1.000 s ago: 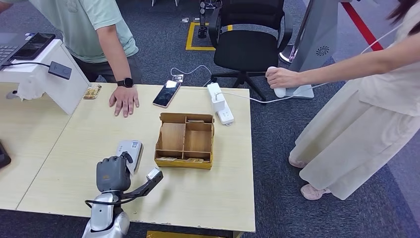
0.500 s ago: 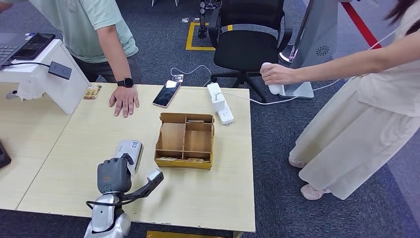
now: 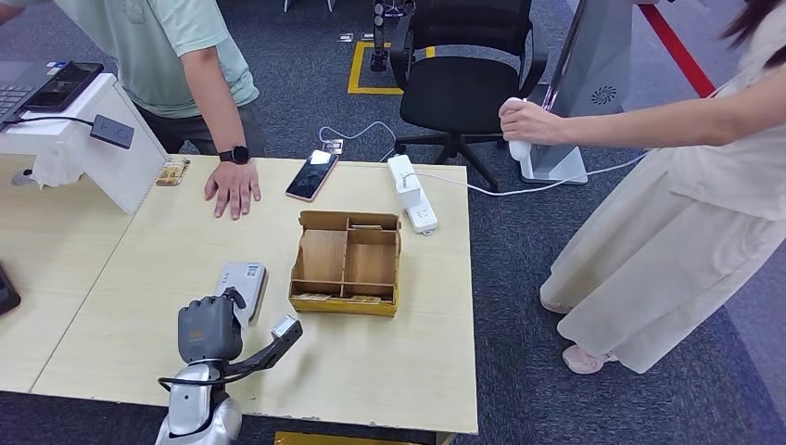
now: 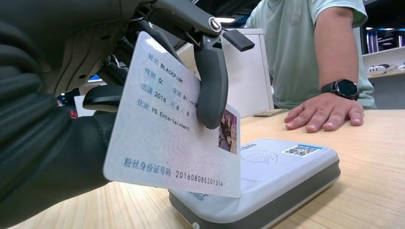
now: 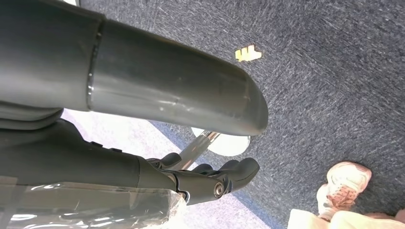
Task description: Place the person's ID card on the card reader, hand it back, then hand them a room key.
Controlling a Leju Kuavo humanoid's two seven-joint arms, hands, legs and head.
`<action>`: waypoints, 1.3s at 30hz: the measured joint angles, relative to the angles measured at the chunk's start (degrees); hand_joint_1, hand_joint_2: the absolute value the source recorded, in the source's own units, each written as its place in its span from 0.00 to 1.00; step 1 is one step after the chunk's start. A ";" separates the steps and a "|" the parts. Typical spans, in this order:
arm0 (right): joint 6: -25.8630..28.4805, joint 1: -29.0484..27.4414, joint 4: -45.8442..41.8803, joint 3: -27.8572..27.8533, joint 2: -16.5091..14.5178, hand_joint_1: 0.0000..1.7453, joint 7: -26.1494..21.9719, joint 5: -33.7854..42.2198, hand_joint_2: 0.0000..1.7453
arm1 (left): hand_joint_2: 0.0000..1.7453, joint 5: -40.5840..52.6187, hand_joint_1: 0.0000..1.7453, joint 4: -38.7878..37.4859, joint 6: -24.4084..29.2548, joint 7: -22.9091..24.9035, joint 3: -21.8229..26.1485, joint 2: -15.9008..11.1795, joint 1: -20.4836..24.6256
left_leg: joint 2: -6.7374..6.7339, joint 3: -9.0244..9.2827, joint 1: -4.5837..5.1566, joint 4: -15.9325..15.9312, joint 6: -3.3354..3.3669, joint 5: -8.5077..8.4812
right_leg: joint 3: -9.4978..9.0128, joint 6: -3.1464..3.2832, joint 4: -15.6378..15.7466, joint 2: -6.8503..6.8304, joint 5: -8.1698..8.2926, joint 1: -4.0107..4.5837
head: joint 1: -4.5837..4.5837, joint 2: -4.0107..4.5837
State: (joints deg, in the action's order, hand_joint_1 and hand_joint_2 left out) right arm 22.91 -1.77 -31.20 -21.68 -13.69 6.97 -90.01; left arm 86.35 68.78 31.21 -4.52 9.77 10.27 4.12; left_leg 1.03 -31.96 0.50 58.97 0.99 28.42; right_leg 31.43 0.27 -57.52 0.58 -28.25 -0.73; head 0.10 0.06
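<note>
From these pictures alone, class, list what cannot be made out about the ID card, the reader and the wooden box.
- ID card: in the head view the left hand hides it; the wrist view leaves unclear whether it touches the card reader.
- Card photo: a finger covers part of it.
- Reader's QR label: too small to read.
- Wooden box: cards in the front slots too small to identify.

A phone [image 3: 311, 174] and power strip [image 3: 412, 193] lie behind the wooden organizer [image 3: 346, 262].

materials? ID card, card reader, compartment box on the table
ID card: looks like glossy laminated plastic, thin and stiff with printed text. Card reader: smooth matte plastic, pale top over a grey base. Compartment box: apparently thin plywood or fibreboard, bare brown panels slotted together.
</note>
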 joint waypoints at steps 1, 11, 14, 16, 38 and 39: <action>-0.02 -0.01 -0.02 0.00 -0.02 0.00 0.03 0.00 0.00 | 1.00 0.03 1.00 0.11 0.00 -0.28 0.16 0.00 0.03 | 0.00 0.00 0.00 0.00 0.00 0.00 | 0.00 0.00 0.00 0.00 0.00 0.00 | 0.00 0.01; 0.02 0.02 -0.05 0.00 -0.02 0.00 -0.02 0.00 0.00 | 1.00 0.12 1.00 1.42 -0.01 -1.19 0.28 -0.05 0.16 | 0.00 0.00 0.00 0.00 0.00 0.00 | 0.00 0.00 0.00 0.00 0.00 0.00 | -0.01 0.01; 0.14 0.08 -0.04 0.00 -0.03 0.00 -0.20 0.00 0.00 | 1.00 0.12 1.00 1.78 -0.05 -2.60 0.28 0.05 0.20 | 0.00 0.00 0.00 0.00 0.00 0.00 | 0.00 0.00 0.00 0.00 0.00 0.00 | -0.01 0.00; 0.27 0.24 0.02 0.01 -0.07 0.00 -0.44 0.00 0.00 | 1.00 0.10 1.00 1.90 -0.13 -4.35 0.20 0.31 0.29 | 0.00 0.01 0.00 0.00 0.00 0.00 | 0.00 0.00 0.00 0.00 0.00 0.00 | -0.01 0.01; 0.78 2.39 1.86 0.04 -0.10 0.00 0.07 0.00 0.00 | 1.00 -0.13 1.00 -0.72 -2.97 -4.17 -7.24 1.68 3.03 | -0.01 0.00 -0.01 0.01 0.00 0.00 | 0.02 -0.01 0.00 0.02 0.01 0.00 | -0.01 0.00; 0.76 2.39 1.88 0.03 -0.10 0.00 0.08 0.00 0.00 | 1.00 -0.14 1.00 -0.74 -2.98 -4.26 -7.28 1.67 3.03 | -0.01 0.00 -0.01 0.01 0.00 -0.01 | 0.02 -0.01 0.00 0.02 0.01 0.00 | -0.01 0.00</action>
State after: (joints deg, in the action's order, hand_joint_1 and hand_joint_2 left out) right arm 23.68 0.61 -29.32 -21.65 -13.79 7.05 -90.01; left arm 86.21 68.04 28.23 -8.78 2.49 11.94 7.15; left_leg 1.02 -31.96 0.49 58.98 0.99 28.41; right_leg 31.46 0.26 -57.52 0.60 -28.23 -0.73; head 0.10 0.06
